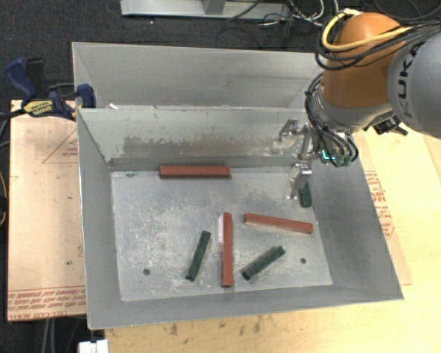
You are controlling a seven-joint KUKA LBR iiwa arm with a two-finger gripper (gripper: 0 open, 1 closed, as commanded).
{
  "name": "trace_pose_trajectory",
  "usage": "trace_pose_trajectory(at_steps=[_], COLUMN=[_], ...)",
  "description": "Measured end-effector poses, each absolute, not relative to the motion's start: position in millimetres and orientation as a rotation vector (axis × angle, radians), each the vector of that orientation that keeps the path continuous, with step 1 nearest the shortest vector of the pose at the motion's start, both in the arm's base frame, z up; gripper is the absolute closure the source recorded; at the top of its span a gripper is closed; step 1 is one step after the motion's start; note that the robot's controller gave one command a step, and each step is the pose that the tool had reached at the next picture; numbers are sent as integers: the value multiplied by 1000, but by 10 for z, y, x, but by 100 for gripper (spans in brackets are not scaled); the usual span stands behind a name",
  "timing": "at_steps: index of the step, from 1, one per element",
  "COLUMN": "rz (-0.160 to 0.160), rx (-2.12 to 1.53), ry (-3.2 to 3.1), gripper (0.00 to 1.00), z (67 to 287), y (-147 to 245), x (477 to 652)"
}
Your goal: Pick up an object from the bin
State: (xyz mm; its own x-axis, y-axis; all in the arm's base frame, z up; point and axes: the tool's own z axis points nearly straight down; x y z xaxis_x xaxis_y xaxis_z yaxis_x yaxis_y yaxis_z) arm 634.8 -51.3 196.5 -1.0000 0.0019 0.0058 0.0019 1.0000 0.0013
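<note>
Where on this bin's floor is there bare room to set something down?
Widest bare patch: the floor's left side, between the left wall, the back red-brown bar and the left dark green stick. Crowded: front centre to right, where the middle red-brown bar, right red-brown bar and right dark green stick lie close, in front of the gripper.

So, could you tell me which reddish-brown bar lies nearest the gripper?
The reddish-brown bar at the floor's right, just by the gripper; the back-wall bar and the mid-floor bar lie farther left.
</note>
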Motion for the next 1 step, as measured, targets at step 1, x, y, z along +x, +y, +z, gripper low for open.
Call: trace_pose_trajectory(at_steps=[1], rz=[-1], rx=[-1], ry=[-3143], gripper=[0], z=[2012], y=[-512], x=[6364])
